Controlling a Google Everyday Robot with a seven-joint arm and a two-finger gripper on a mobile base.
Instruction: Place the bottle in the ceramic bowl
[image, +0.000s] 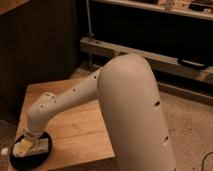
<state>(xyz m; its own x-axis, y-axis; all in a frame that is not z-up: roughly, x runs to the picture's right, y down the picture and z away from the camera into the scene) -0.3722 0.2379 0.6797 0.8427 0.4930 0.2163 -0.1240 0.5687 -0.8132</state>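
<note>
The black ceramic bowl sits at the front left corner of the wooden table. The whitish bottle is on its side at the bowl, with its white cap sticking out past the left rim. My gripper is directly above the bottle at the end of the white arm and is mostly hidden by the wrist. I cannot tell if the bottle rests on the bowl or is still held.
My thick white arm covers the right side of the table. A dark wall panel stands behind the table. A low metal shelf rail runs along the back. Speckled floor lies to the right.
</note>
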